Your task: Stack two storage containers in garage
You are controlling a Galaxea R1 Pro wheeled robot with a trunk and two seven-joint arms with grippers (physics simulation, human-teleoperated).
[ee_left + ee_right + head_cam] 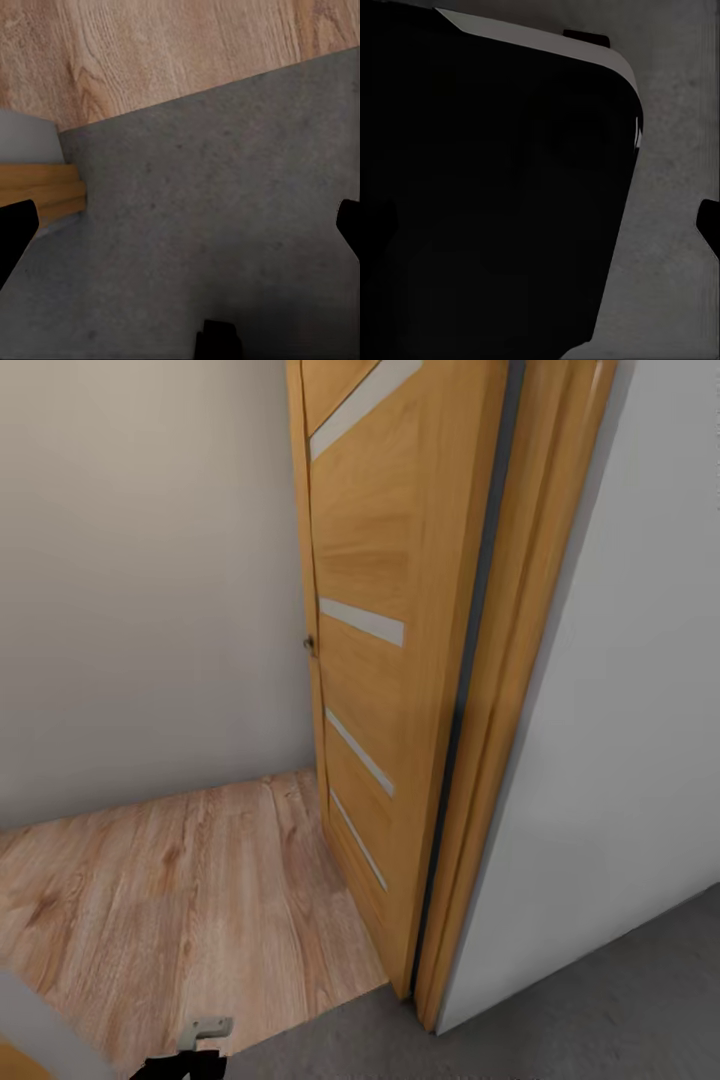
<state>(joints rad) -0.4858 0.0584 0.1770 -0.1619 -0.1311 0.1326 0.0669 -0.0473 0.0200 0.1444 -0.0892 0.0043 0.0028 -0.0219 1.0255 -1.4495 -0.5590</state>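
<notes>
**Threshold inspection: wood planks meet concrete at an open door**

From the head view I see a wooden door [375, 660] with slanted pale glazed strips, standing open against its frame [500, 760]. A small knob [309, 644] sits on its edge. Pale walls [150, 590] stand on both sides. Light wood plank flooring [180, 900] runs up to the doorway, where it meets the dark grey, mottled concrete floor [600, 1000] along a straight seam.

In the left wrist view, the left tool [184, 229] hangs over that concrete, its dark fingertips [15, 232] spread wide with nothing between them. The seam and a wooden frame foot [45, 191] lie just beyond.

In the right wrist view, a large dark body with a pale rim [495, 195] blocks most of the picture; I cannot tell the right tool's state. I see no storage container from here.
</notes>
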